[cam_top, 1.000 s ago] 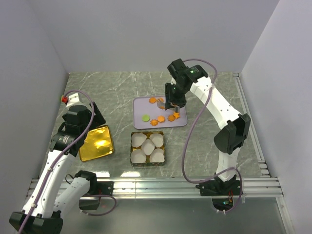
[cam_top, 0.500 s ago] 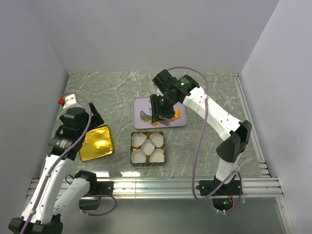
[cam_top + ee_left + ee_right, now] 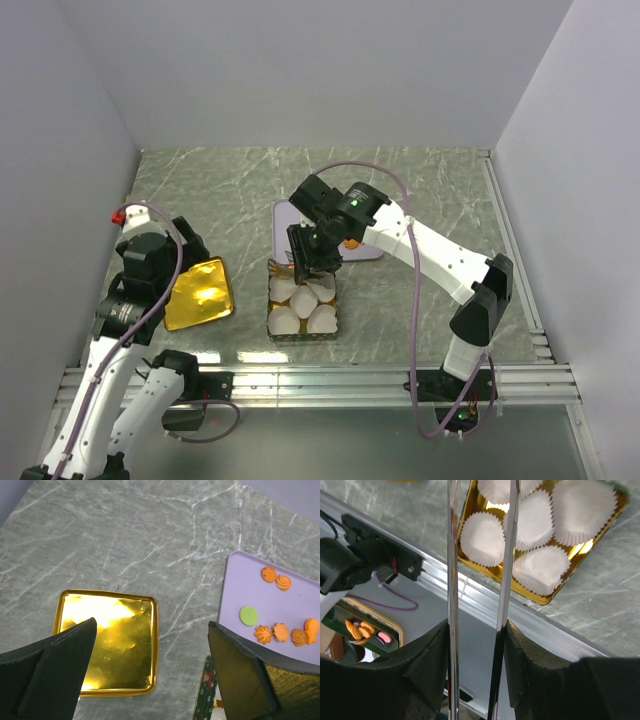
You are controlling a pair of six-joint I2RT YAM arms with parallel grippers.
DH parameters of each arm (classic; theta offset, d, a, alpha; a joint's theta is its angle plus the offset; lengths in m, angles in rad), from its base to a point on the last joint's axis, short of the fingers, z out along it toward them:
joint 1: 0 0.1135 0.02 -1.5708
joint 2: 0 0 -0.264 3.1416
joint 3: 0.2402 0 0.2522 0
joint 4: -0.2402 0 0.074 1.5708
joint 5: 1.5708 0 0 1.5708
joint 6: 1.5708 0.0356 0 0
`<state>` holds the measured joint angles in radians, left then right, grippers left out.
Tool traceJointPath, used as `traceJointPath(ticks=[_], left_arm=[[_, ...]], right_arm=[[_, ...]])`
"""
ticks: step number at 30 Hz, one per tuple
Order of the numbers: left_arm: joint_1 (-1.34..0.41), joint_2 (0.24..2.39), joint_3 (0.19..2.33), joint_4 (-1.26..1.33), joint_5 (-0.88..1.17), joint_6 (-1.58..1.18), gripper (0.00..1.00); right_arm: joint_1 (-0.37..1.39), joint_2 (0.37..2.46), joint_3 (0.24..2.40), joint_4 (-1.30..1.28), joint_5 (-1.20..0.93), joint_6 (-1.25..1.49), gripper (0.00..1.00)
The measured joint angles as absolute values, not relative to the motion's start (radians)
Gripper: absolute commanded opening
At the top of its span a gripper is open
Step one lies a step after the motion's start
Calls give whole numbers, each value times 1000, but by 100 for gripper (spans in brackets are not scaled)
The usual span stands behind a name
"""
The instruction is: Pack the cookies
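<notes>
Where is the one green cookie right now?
In the left wrist view, the green cookie lies on the lilac tray at the right, near the tray's left edge, beside a row of orange cookies.

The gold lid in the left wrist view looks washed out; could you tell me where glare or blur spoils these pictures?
Left wrist view: glare whitens the upper left of the gold lid, and the near fingers are soft, though the cookies stay sharp. Right wrist view: the paper cups are nearly overexposed. Top external view: evenly lit, with one bright patch on the lid.
</notes>
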<state>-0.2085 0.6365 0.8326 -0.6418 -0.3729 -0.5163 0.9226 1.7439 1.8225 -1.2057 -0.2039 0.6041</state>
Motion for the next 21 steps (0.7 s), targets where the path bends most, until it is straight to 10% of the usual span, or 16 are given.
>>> traceJointPath(ticks=[21], left_arm=[[-211, 534, 802, -589, -336, -475, 100]], right_arm=[[950, 1780, 1746, -1160, -180, 614, 52]])
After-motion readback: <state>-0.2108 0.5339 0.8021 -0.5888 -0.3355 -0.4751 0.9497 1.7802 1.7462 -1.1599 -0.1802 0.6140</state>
